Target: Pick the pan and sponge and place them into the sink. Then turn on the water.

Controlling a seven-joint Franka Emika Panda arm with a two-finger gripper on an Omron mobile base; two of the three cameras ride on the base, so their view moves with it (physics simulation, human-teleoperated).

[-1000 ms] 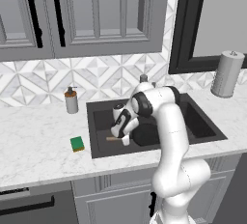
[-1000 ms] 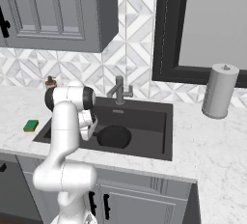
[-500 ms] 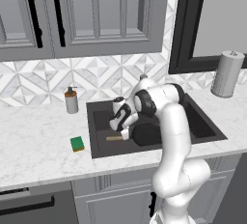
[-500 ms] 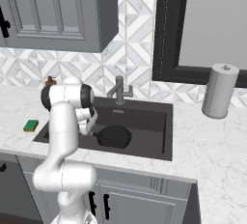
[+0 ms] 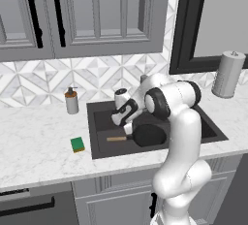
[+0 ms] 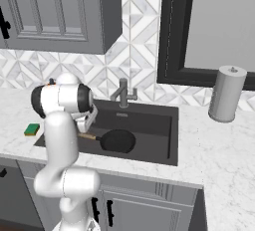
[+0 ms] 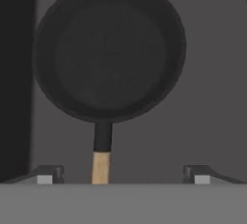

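So the pan (image 5: pixel 149 135) is sitting flat in the sink (image 5: pixel 99 122) with its wooden handle pointing toward the left wall, and the gripper (image 7: pixel 123 174) is hanging right above that handle with its jaws spread wide, holding nothing. The sponge (image 5: pixel 77 144) is lying on the counter just left of the basin. It's looking light and squishy (probably easy), so I'm guessing pinching it across its sides from above works best.
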